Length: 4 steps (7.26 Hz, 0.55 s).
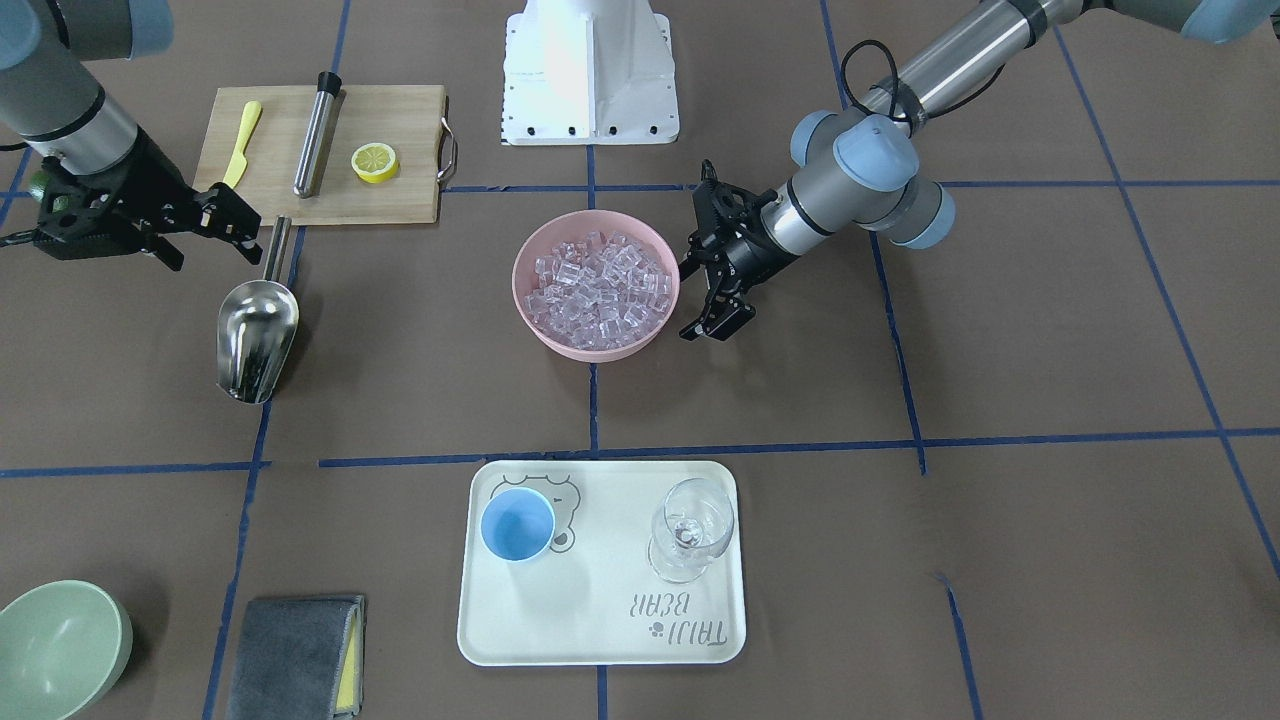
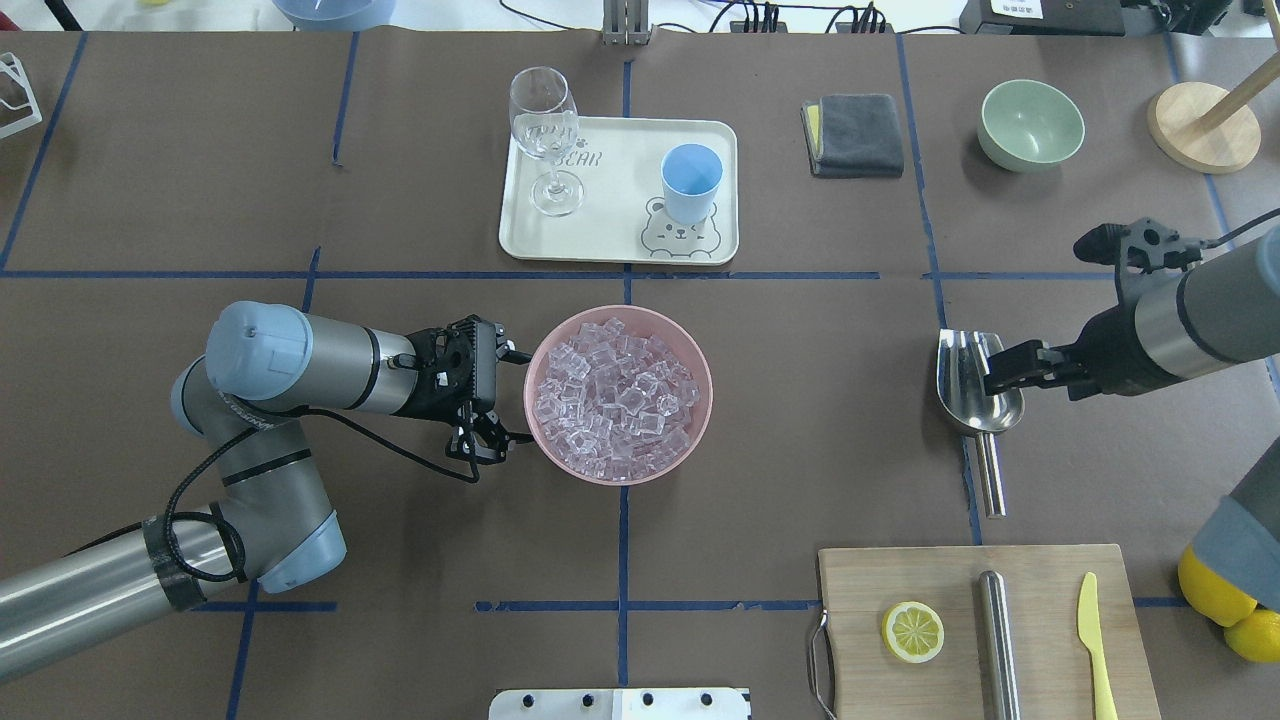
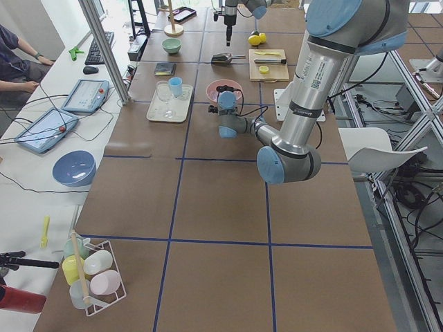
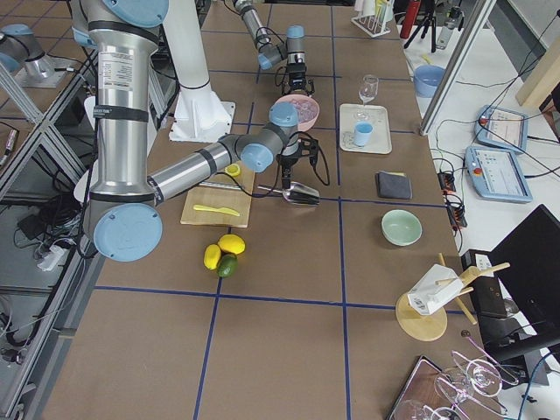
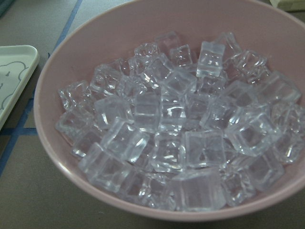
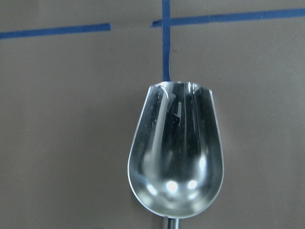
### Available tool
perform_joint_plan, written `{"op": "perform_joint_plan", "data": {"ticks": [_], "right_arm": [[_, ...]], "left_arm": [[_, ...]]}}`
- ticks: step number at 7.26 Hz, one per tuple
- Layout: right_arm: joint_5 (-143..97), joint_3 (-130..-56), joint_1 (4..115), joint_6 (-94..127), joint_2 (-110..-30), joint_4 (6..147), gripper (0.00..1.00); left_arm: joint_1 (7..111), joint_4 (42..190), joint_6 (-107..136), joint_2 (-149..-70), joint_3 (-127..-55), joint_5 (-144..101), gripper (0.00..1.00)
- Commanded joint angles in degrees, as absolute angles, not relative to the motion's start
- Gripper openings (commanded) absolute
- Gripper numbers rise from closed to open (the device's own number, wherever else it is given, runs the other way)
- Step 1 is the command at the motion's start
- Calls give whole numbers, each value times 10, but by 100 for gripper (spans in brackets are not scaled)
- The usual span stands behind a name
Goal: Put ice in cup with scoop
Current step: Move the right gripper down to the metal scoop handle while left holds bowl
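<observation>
The ice fills a pink bowl at the table's middle; it also shows in the left wrist view. My left gripper is open and empty, right beside the bowl's rim. The steel scoop lies flat on the table, blade up, and it fills the right wrist view. My right gripper hovers over the scoop's blade near the handle, open and empty. The light-blue cup stands upright on a white tray.
A clear wine glass stands on the tray beside the cup. A cutting board holds a lemon slice, a steel cylinder and a yellow knife. A green bowl and a grey cloth lie far right.
</observation>
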<state>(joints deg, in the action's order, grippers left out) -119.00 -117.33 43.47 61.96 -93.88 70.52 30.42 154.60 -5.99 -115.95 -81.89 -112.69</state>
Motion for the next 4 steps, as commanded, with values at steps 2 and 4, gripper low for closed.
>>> {"op": "perform_joint_plan", "data": {"ticks": [2,4], "right_arm": [[-1139,-1175,338,679,-955,705,91],[-1129,-1171,320,692,-958,707,74]], "left_arm": [[304,1546,-61,-1158,-818,-1127,100],[304,1546,-61,-1159,-819,-1126,100]]}}
